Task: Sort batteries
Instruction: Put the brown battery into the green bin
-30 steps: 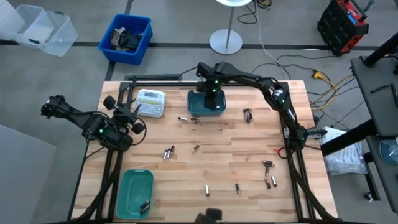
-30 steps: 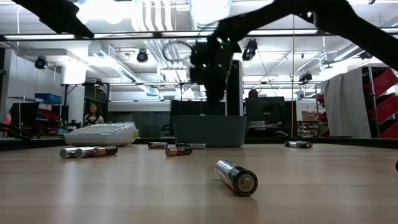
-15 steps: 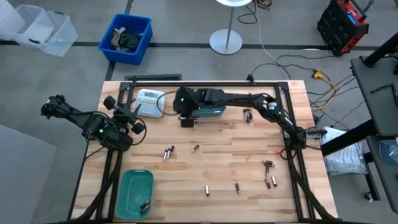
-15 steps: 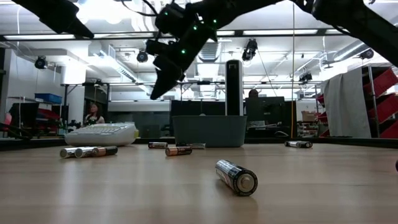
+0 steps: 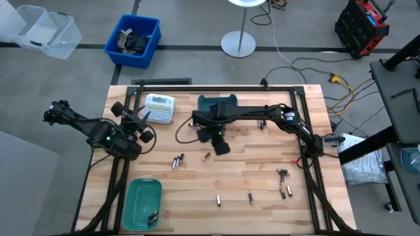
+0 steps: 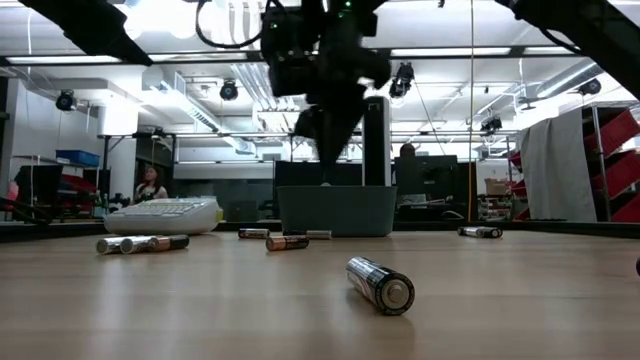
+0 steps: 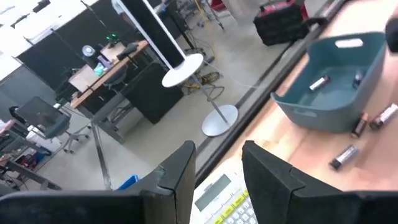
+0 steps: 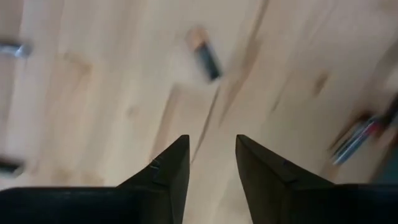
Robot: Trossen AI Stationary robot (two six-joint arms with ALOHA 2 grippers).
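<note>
The right tool (image 5: 222, 147) hangs over the middle of the bench (image 5: 262, 177), with its fingers a little apart and nothing between them. Under it the wood is mostly bare, with one battery (image 5: 206, 157) just beside it. More batteries (image 5: 177, 160) lie scattered toward the front. At the back, the teal bin (image 5: 218, 107) and the white label maker (image 5: 159, 108) stand clear. The left tool (image 5: 141, 122) waits near the label maker.
</note>
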